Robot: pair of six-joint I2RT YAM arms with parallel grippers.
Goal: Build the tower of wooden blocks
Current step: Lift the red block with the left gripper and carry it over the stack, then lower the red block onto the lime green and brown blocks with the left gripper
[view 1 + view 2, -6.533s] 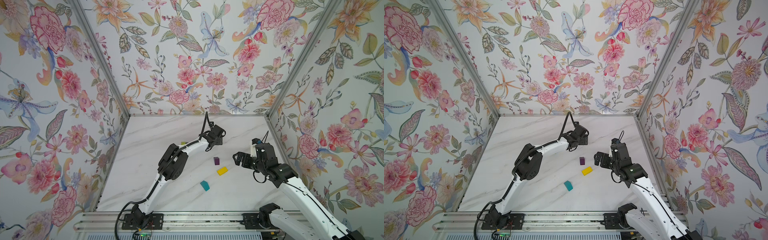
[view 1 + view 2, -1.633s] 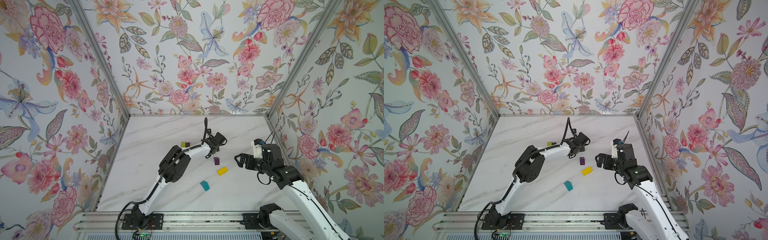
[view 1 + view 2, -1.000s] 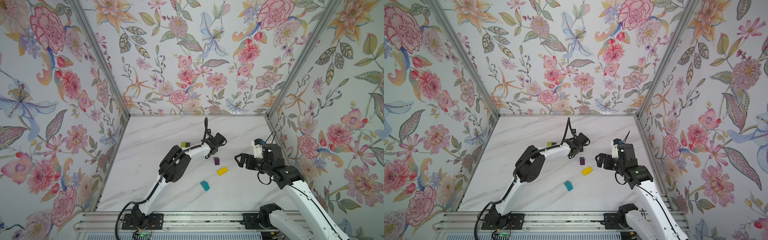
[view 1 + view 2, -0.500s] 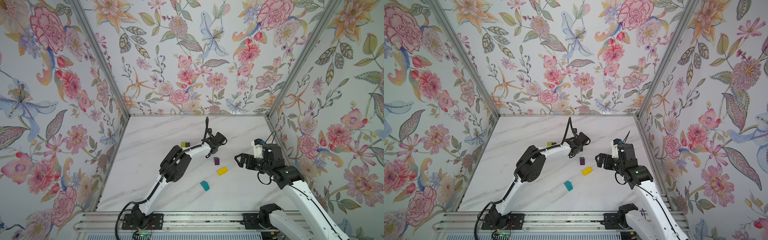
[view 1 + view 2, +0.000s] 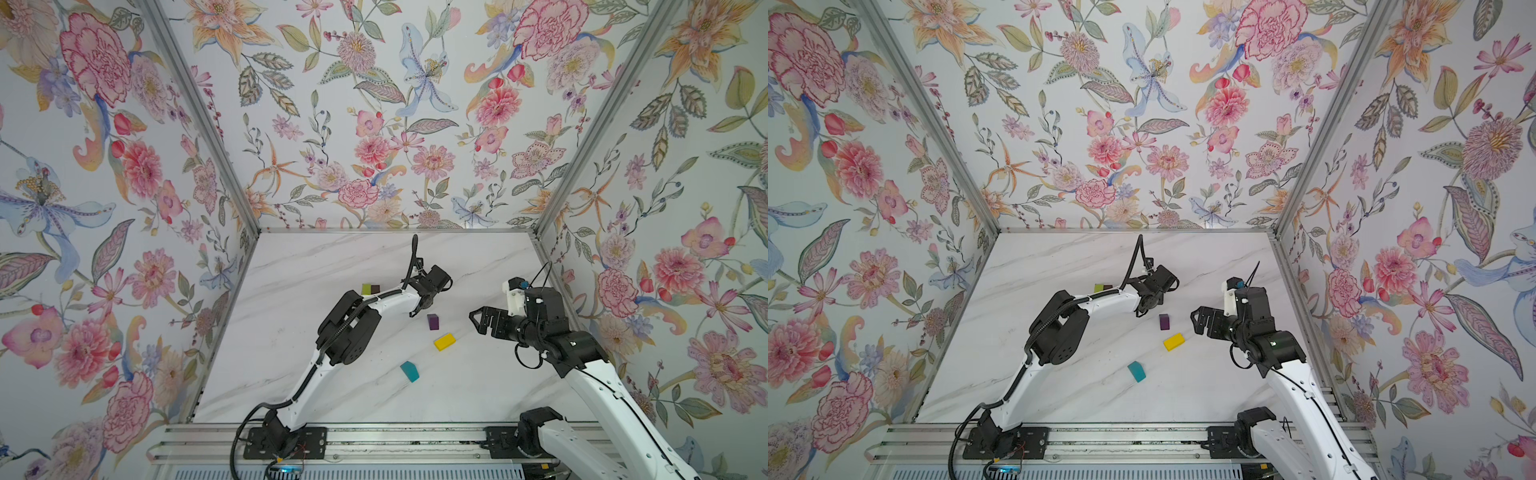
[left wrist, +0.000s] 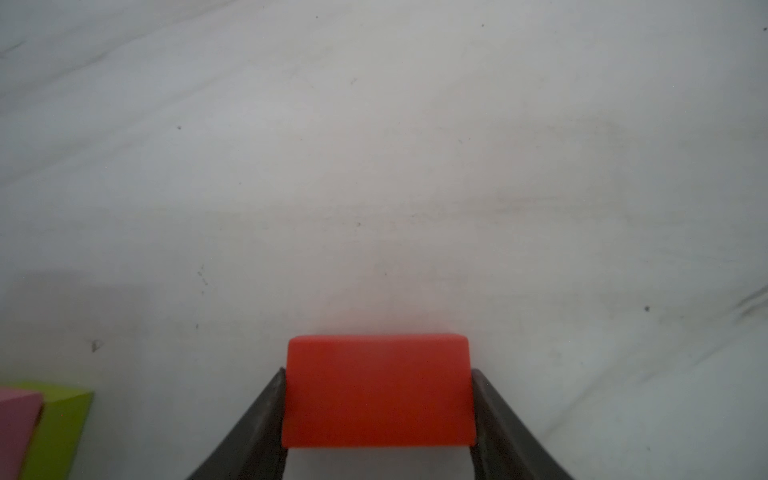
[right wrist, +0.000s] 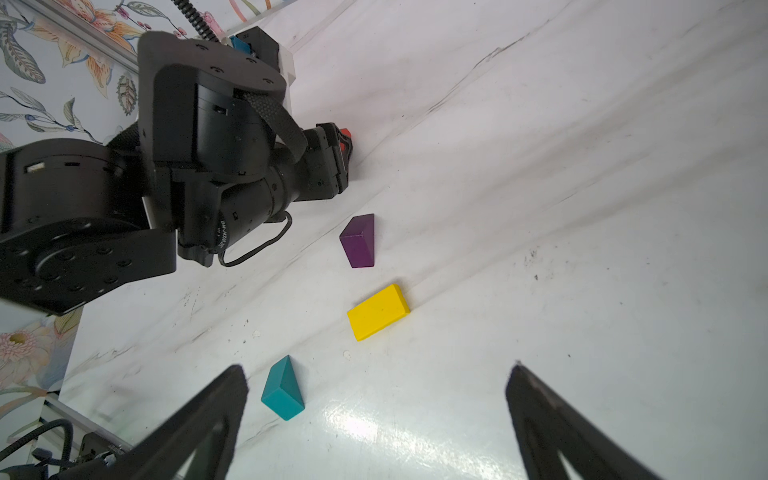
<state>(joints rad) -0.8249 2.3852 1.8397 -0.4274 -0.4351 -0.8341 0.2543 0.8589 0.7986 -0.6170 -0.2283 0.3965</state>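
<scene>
The red block (image 6: 378, 390) is gripped on 2 sides by the left gripper (image 6: 378, 370), right of the tower (image 5: 370, 289) at the middle of a top view. The right gripper (image 7: 377, 368) is held spread wide, gripping nothing, right of the purple block (image 5: 433, 321), yellow block (image 5: 444, 341) and teal block (image 5: 409, 371).

Left gripper (image 6: 378, 374) seemingly clamped, right (image 7: 377, 367) spread

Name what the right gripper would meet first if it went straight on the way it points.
Probably the yellow block, centred ahead of the open right gripper; the purple block lies beyond. Height is unclear.
</scene>
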